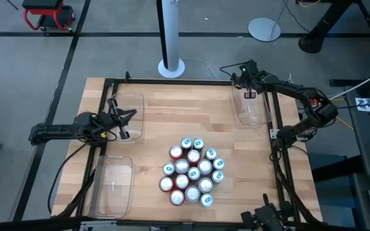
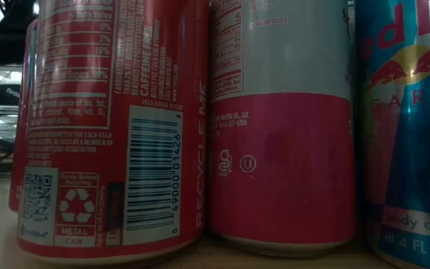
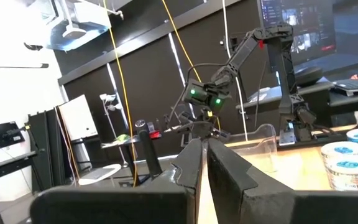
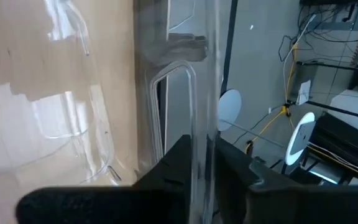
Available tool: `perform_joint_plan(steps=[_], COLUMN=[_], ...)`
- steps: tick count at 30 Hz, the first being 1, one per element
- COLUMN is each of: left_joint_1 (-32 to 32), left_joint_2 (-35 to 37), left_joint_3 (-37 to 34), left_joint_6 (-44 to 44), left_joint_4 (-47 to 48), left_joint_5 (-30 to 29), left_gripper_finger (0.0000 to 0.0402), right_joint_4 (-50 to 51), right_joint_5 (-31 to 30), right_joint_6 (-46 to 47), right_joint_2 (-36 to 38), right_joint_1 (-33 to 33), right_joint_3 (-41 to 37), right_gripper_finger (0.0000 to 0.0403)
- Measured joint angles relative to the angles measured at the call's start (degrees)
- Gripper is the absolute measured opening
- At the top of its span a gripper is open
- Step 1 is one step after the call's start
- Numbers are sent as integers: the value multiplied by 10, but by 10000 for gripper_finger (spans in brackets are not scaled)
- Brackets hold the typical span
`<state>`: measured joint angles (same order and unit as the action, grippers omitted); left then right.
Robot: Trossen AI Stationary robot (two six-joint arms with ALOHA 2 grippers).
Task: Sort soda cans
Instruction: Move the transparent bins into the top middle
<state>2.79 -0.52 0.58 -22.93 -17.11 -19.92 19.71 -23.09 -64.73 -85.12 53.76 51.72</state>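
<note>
The high view looks straight down on the whole surface [image 1: 153, 109]; the low view sits level, tight against the soda cans [image 2: 282, 142], shared with overhead.

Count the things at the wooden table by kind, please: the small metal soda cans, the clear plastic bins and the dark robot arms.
Small cylindrical metal soda cans with silver tops: about 16 (packed close together, so the count is not exact)
Clear rectangular plastic bins: 3
Dark robot arms: 2
Total: about 21
</note>
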Motion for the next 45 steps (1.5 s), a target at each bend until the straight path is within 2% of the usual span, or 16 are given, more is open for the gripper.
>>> perform_joint_plan(steps=[7,13,16,20,23,26,29,33,36,39,43,45], left_joint_1=[0,0,0,0,0,0,0,0,-5,-15,-33,-44], left_joint_2=[0,0,0,0,0,0,-2,-31,-82,-155,-247,-290], left_joint_3=[0,0,0,0,0,1,19,86,131,173,244,296], left_joint_6=[5,21,31,51,76,94,106,138,189,256,237,226], left_joint_4=[1,2,2,2,3,22,99,191,202,158,156,187], left_joint_5=[0,0,0,0,0,0,0,0,3,18,45,49], left_gripper_finger=[19,19,21,44,76,113,148,183,197,202,202,202], right_joint_4=[2,49,95,103,100,104,102,102,101,99,95,86], right_joint_5=[-7,4,41,128,161,166,166,149,115,80,51,51], right_joint_6=[-14,-31,-31,-31,-31,-32,-32,-31,-31,-27,-24,-15], right_joint_2=[8,74,115,173,210,234,245,243,240,238,238,238], right_joint_1=[-1,-2,-2,-23,-67,-132,-205,-301,-363,-411,-454,-470], right_joint_3=[0,24,54,65,65,65,62,62,61,62,60,50], right_gripper_finger=[144,192,201,201,198,198,198,198,198,198,198,198])
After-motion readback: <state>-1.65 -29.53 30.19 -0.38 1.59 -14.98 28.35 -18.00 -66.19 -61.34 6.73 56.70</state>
